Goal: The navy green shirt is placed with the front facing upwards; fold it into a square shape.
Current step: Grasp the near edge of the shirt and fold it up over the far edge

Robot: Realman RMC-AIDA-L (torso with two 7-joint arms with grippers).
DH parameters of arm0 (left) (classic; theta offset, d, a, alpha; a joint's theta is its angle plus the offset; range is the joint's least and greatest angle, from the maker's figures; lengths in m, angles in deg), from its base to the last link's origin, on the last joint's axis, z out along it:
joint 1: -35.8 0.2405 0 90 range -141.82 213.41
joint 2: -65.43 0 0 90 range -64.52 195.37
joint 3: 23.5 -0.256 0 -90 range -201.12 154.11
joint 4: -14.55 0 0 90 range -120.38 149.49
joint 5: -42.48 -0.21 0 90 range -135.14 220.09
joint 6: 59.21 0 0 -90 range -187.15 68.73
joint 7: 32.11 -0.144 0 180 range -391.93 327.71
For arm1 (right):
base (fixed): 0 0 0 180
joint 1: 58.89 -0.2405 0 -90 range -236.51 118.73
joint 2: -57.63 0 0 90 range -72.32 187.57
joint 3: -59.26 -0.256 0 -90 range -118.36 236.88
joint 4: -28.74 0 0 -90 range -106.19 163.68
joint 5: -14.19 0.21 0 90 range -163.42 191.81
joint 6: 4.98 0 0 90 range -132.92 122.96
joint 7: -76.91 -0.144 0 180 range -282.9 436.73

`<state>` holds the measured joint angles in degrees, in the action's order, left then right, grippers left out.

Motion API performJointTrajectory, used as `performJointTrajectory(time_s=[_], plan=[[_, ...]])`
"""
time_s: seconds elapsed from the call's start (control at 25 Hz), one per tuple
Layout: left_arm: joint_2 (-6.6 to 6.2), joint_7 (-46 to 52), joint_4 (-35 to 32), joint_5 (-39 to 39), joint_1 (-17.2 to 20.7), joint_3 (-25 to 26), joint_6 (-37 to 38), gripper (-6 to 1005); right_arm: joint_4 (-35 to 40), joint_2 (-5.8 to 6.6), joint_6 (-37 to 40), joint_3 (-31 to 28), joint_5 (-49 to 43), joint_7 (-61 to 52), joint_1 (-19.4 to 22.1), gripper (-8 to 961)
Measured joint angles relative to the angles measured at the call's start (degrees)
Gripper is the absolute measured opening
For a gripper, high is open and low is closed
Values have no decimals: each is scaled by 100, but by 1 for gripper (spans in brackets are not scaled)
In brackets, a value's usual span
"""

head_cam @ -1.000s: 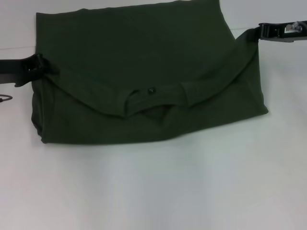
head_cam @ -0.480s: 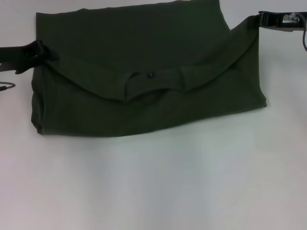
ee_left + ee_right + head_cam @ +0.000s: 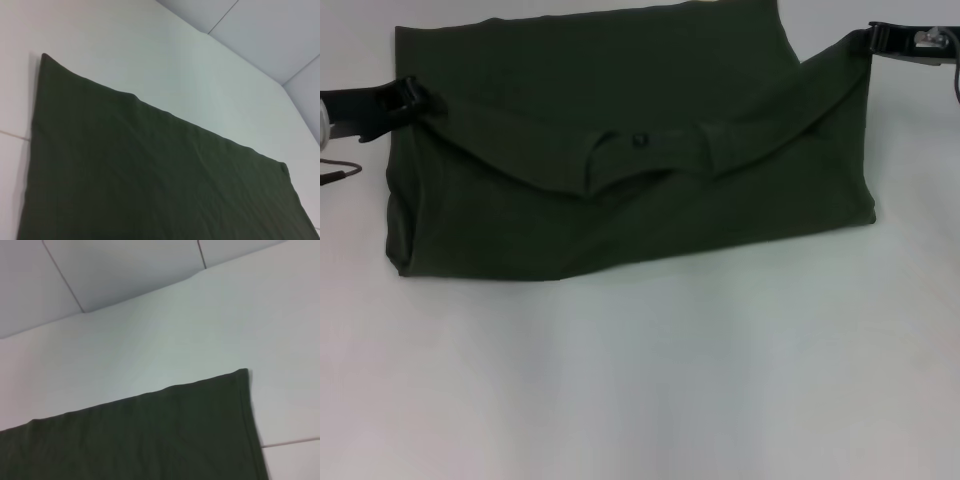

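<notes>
the navy green shirt (image 3: pixel 620 170) lies partly folded on the white table (image 3: pixel 650 380), its near folded edge closest to the robot, and its ribbed collar (image 3: pixel 650 160) with a small dark button (image 3: pixel 639 140) sags in a curve between the two grippers. the left gripper (image 3: pixel 408 100) is clamped on the shirt's left corner, fingers pinched together on the fabric, which bunches right at the fingertips. the right gripper (image 3: pixel 876 40) is likewise closed on the shirt's right corner, the cloth drawn taut up to its tips. compared with half a second ago, both grippers sit farther from the robot, the collar edge has travelled away with them, and the near fold has shortened on the left. the left arm reaches in low and nearly level from the left side; the right arm comes in from the far right, held a little higher. beyond the fingers, the shirt's far layer lies flat, and the wrist views show that plain green cloth (image 3: pixel 150 180) (image 3: pixel 150 440) spread smooth on the table.
</notes>
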<state>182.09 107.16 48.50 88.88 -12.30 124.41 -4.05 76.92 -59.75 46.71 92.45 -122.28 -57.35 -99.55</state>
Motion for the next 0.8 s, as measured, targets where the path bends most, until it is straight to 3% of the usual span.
performJointTrajectory(time_s=[0.8], plan=[[-40, -37, -100, 0, -168, -279, -412, 161, 8, -39, -459, 217, 13, 49, -172, 34]])
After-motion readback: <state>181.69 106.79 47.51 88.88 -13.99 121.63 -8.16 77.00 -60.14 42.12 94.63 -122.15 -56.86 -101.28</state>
